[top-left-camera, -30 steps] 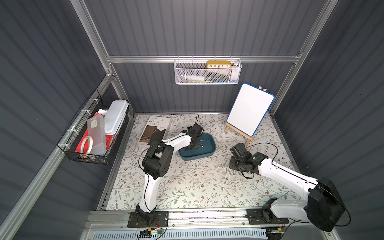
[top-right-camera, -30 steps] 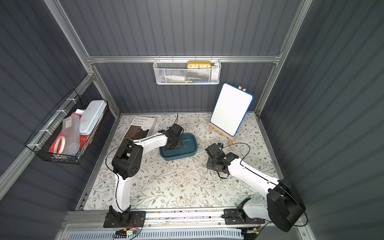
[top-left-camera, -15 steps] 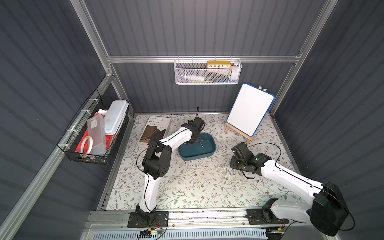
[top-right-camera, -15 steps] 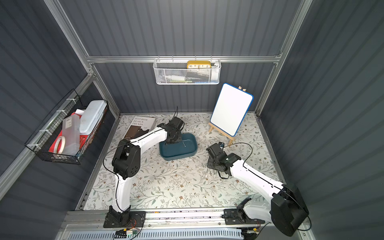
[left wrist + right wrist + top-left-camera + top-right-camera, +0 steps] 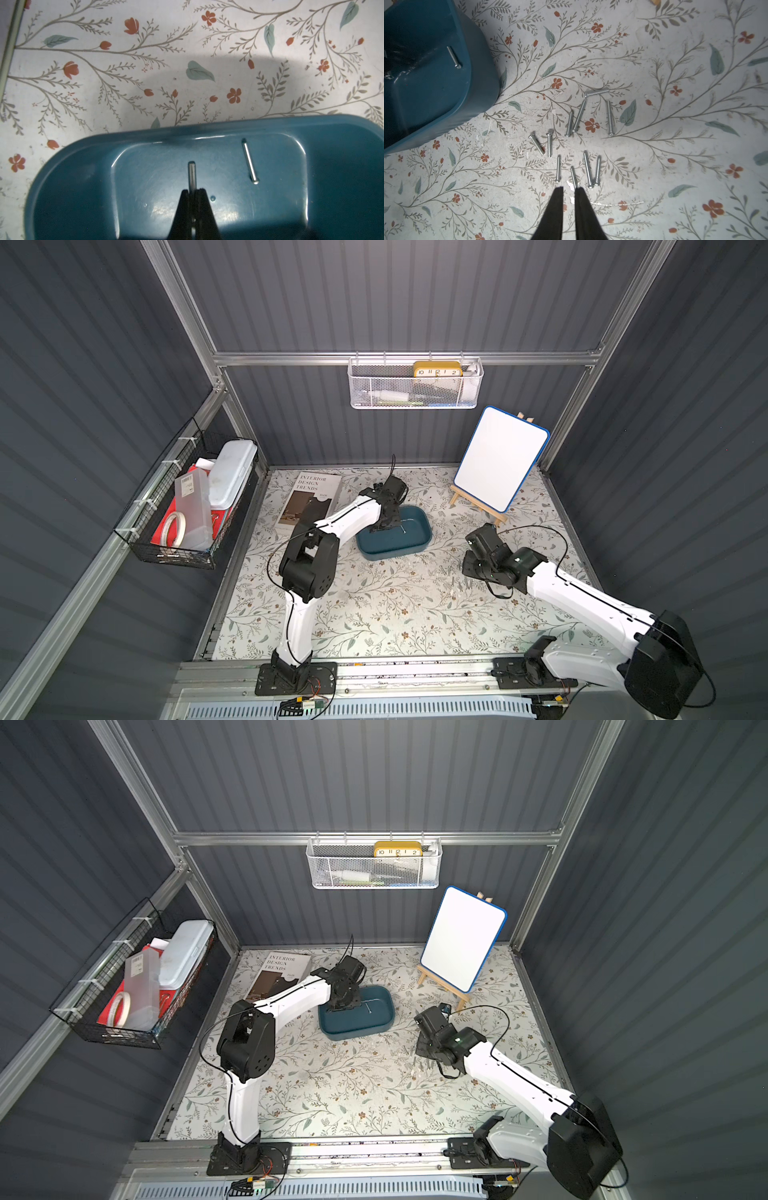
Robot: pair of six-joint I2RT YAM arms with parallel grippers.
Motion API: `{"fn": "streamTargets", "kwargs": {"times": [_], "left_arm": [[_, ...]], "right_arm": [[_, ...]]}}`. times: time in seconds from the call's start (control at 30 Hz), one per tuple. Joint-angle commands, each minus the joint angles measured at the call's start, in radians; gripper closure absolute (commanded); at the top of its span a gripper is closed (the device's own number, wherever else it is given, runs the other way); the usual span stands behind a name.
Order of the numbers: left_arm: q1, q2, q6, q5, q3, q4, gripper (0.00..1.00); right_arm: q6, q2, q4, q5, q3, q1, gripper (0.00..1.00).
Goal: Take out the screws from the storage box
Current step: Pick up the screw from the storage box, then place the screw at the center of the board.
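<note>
The left gripper (image 5: 192, 192) has its fingertips pressed together on 1 end of a held screw (image 5: 192, 172). The shank sticks straight out past the tips, in line with the fingers. It hangs over the floor of the box (image 5: 395, 552), in the box's 9 o'clock half as a top view shows it. I cannot tell whether the shank is clear of the floor.

1 loose screw (image 5: 249, 162) lies flat on the box floor at about 3 o'clock from that gripper. They are near each other but apart, and the loose screw's long axis runs nearly parallel to the held one.

On the table (image 5: 374, 614), at about 4 o'clock from the box, is a pile (image 5: 569, 124) of 10 screws already out. Most of them point roughly the same way.

The right gripper (image 5: 569, 191) hovers just beside the pile, its jaws a little apart and empty.

The coming move is likely a lift, then a carry toward 4 o'clock over the box wall. The left arm is far nearer to both screws left in the box, and the right arm is nearer only to the pile.
</note>
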Motion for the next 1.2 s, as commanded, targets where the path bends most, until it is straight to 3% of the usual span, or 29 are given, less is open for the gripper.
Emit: {"fn": "streamTargets", "kwargs": {"times": [0.0, 0.27, 0.6, 0.87, 1.17], "left_arm": [[-0.007, -0.082, 0.01, 0.036, -0.039, -0.009, 1.0], [-0.039, -0.157, 0.023, 0.092, -0.131, -0.004, 1.0], [-0.133, -0.233, -0.047, 0.114, -0.1, -0.055, 1.0], [-0.28, -0.233, -0.131, 0.143, -0.094, -0.053, 1.0], [-0.466, -0.119, -0.224, 0.202, -0.079, 0.065, 1.0]], "right_arm": [[0.011, -0.012, -0.024, 0.02, -0.004, -0.003, 0.83], [0.03, -0.052, -0.034, 0.031, -0.011, -0.003, 0.83], [0.06, -0.17, -0.063, 0.064, -0.064, -0.004, 0.82], [0.079, -0.281, -0.093, 0.107, -0.106, -0.003, 0.82], [0.099, -0.415, -0.211, 0.161, -0.112, -0.004, 0.82]]}}
